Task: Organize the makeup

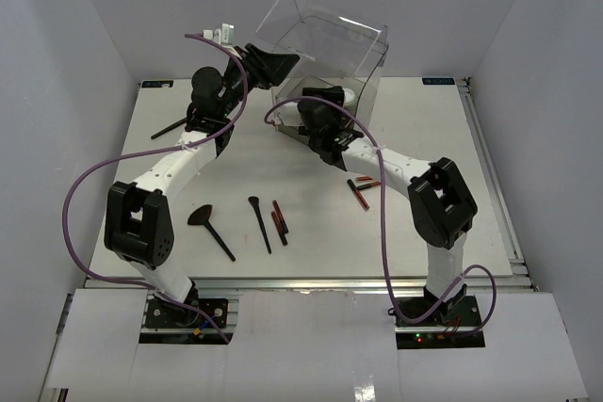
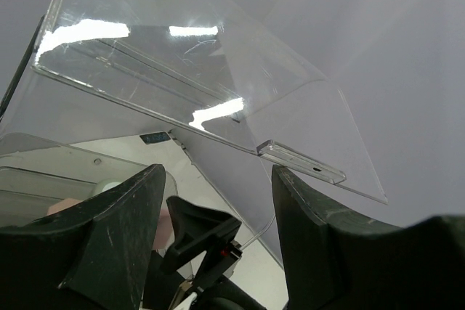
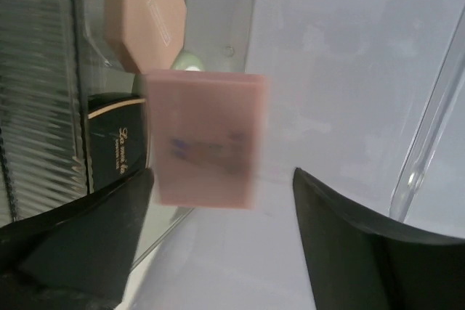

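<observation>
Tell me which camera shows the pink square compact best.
The right wrist view: the pink square compact sits centre frame, blurred, within the right claw. The top view hides it behind the right arm and clear box; the left wrist view does not show it clearly.

the pink square compact [image 3: 207, 139] is smeared with blur: its print is unreadable, and whether it touches the fingers [image 3: 349, 237] of the right gripper [image 3: 221, 176] cannot be told. it covers part of the black compact [image 3: 116, 154]. the pink round compact [image 3: 145, 12] is cut by the top edge. from above, the right arm hides part of the red-and-black sticks [image 1: 361, 193], and the clear box [image 1: 330, 40] swallows that gripper's tips.
</observation>
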Robot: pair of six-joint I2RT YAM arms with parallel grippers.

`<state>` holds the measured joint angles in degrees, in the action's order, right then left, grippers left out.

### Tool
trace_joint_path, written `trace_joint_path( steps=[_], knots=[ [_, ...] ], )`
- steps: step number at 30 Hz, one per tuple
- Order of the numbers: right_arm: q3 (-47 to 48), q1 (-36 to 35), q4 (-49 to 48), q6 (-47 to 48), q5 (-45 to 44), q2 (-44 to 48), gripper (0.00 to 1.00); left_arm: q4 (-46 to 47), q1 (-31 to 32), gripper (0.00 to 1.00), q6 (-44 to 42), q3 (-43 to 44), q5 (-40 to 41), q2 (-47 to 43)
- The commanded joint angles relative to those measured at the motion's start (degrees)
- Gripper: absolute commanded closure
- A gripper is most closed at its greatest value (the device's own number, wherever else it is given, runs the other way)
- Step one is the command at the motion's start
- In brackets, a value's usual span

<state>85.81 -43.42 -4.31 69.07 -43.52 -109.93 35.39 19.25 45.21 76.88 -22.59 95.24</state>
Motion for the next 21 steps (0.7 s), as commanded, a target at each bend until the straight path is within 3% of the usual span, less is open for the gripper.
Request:
trace_joint_path(
  steps=[1, 8, 11, 15, 18, 21],
  knots=[
    [1.51, 0.16, -3.34, 0.68, -1.0, 0.46, 0.03, 0.47, -0.26, 0.29, -0.64, 1.87, -0.16, -3.4],
    [-1.04, -0.62, 0.05, -2.01, 3.03, 4.86, 0.08, 0.55, -0.26, 0.29, -0.56, 1.96, -0.17, -3.4],
    [-2.84, -2.56, 6.86, -5.31, 8.19, 9.49, 0.1, 0.55, -0.23, 0.29, -0.51, 1.92, -0.09, -3.31],
    [-5.09, -4.65, 24.25, -6.79, 31.04, 17.09, 0.09, 0.47, -0.26, 0.29, -0.56, 1.69, 0.0, -3.23],
    [-11.64, -4.66, 33.12, 0.36, 48.61, 24.9, 0.08, 0.6, -0.26, 0.29, -0.43, 0.86, -0.04, -3.57],
    [-18.3, -4.66, 35.63, 4.13, 56.74, 31.48, 0.06, 0.69, -0.26, 0.28, -0.52, -0.66, 0.19, -4.45]
  ],
)
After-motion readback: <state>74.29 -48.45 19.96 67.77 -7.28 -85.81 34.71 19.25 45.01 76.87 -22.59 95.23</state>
